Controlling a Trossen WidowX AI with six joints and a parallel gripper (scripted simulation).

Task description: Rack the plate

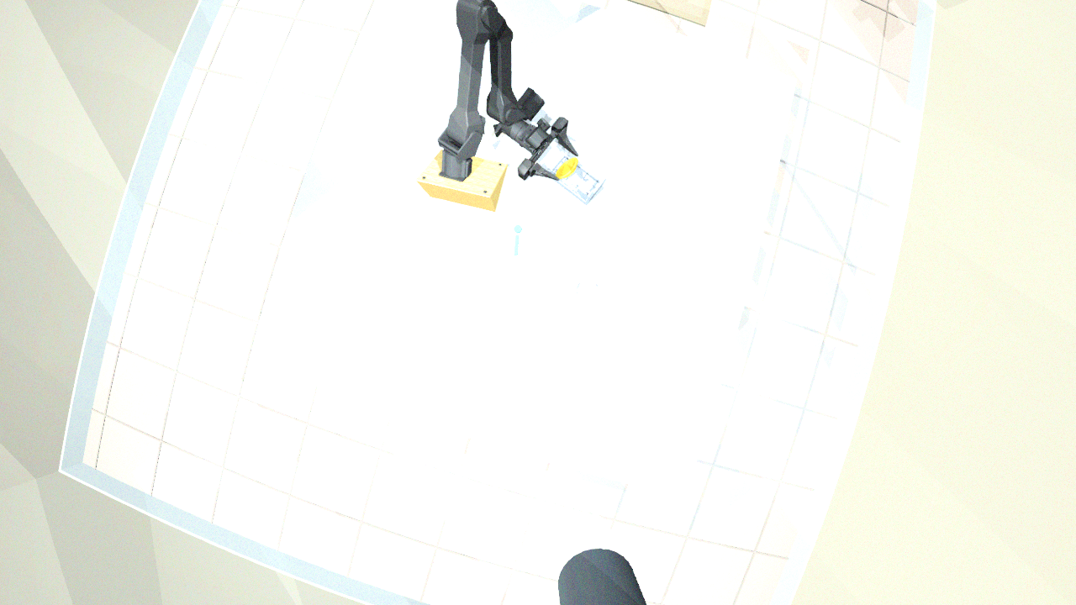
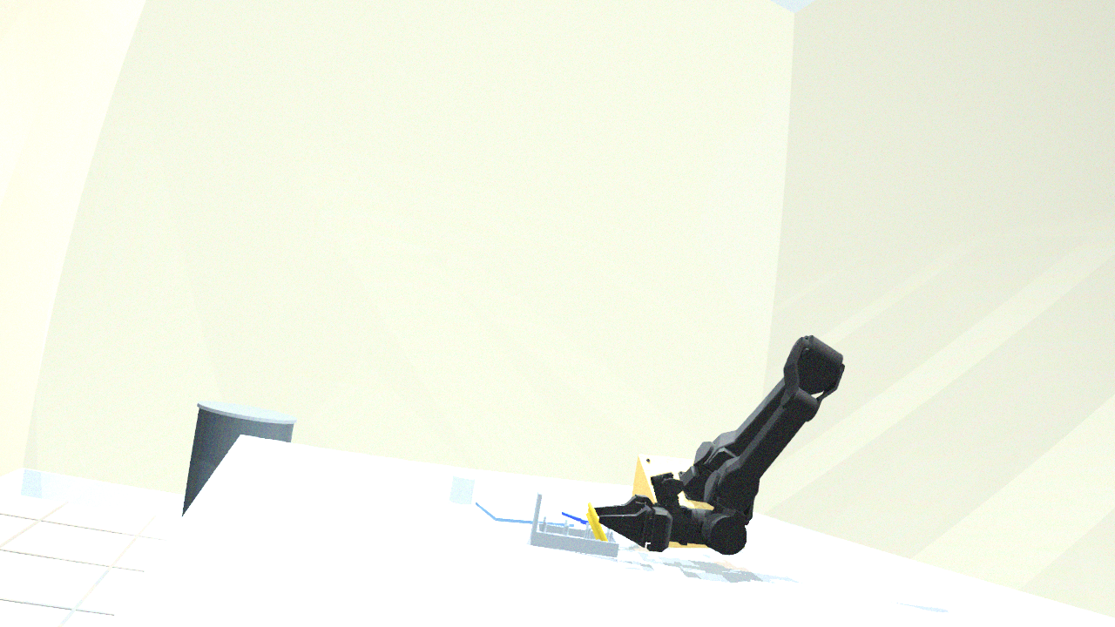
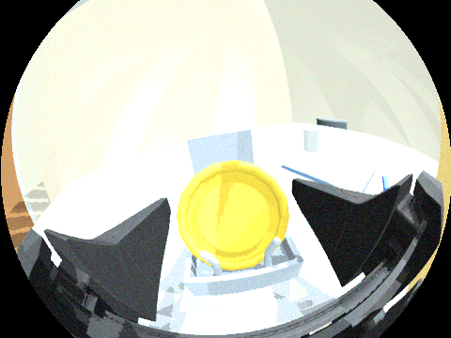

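Note:
The yellow plate (image 1: 567, 167) (image 2: 597, 522) (image 3: 232, 213) stands on edge in the near end of the grey dish rack (image 1: 593, 193) (image 2: 572, 543) (image 3: 244, 280), leaning slightly in the exterior view. In the wrist view two grey pegs rise in front of its lower rim, and the rack's tall end wall stands behind it. My gripper (image 1: 567, 166) (image 3: 231, 195) is open, with one finger on each side of the plate. Gaps show between both fingertips and the rim in the wrist view. The plate's lowest edge is partly hidden by the rack's front wall.
The arm's yellow base block (image 1: 462, 197) stands beside the rack. A blue stick-like item (image 1: 516, 239) (image 2: 574, 517) lies on the table. A pale cup (image 3: 311, 141) stands farther back. A dark bin (image 1: 602, 579) (image 2: 233, 444) is at the far end.

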